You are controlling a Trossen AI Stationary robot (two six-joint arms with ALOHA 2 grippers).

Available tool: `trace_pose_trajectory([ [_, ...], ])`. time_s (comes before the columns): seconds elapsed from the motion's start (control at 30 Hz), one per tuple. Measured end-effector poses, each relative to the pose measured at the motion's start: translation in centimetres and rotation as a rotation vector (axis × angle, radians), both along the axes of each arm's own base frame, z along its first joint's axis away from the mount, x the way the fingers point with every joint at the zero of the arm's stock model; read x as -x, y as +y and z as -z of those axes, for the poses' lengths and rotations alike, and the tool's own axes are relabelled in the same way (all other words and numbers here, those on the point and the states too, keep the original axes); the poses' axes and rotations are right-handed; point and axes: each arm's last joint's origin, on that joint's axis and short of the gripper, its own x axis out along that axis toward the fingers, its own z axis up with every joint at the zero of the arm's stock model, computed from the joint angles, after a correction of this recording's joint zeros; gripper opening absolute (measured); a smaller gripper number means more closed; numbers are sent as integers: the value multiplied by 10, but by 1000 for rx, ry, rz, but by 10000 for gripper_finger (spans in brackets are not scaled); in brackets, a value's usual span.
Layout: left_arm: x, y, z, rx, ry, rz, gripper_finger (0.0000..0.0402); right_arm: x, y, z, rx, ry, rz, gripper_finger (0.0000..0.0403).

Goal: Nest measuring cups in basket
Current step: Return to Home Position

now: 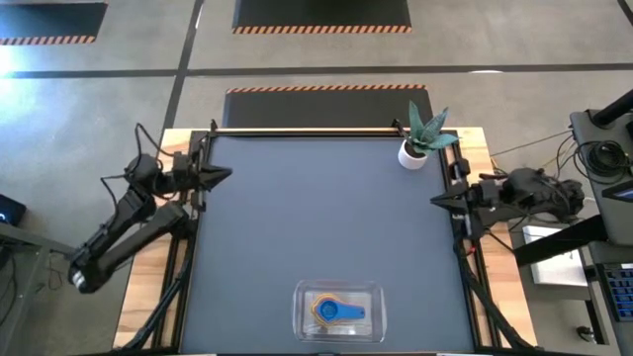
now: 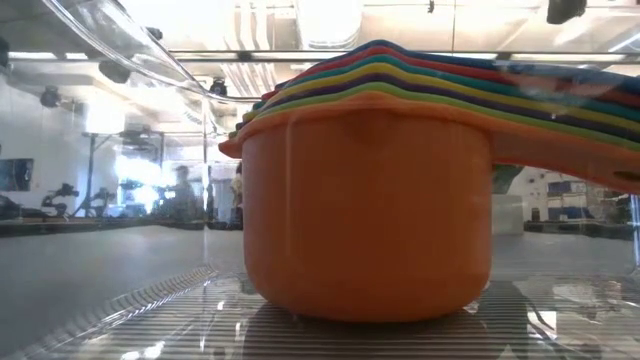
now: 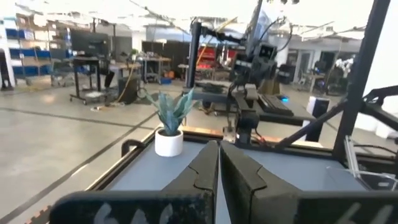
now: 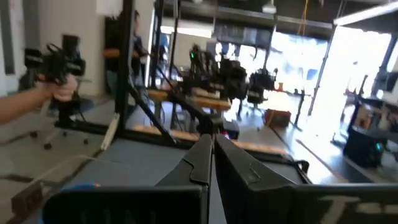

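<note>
The measuring cups (image 1: 336,311) sit nested in one stack inside the clear basket (image 1: 302,331) at the table's near edge; from above the blue one shows on top within an orange rim. The low view shows the stack (image 2: 368,215) from the side: the orange cup outermost, coloured rims layered above it, handles pointing right. The stack rests by the orange cup's base on the basket floor. My left gripper (image 1: 227,175) waits shut at the table's left edge, far from the basket. My right gripper (image 1: 435,201) waits shut at the right edge.
A small white pot with a green plant (image 1: 415,148) stands at the table's far right corner. The dark mat (image 1: 326,218) between the arms lies bare. In the right wrist view a person's hand (image 4: 53,87) holds a device beyond the table.
</note>
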Motion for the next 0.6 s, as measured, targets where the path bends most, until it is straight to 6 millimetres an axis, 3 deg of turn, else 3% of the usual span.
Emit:
trace_pose_trajectory([
  [0.13, 4, -4, 12, 3, -29, 3, 0, -4, 1, 18, -5, -6, -11, 9],
  [0.47, -8, 8, 79, 101, -125, 13, 0, -12, 3, 61, -49, 16, -30, 9],
  [0.6, -8, 10, 81, 110, -94, -14, 0, -13, 3, 79, -47, 35, -30, 9],
])
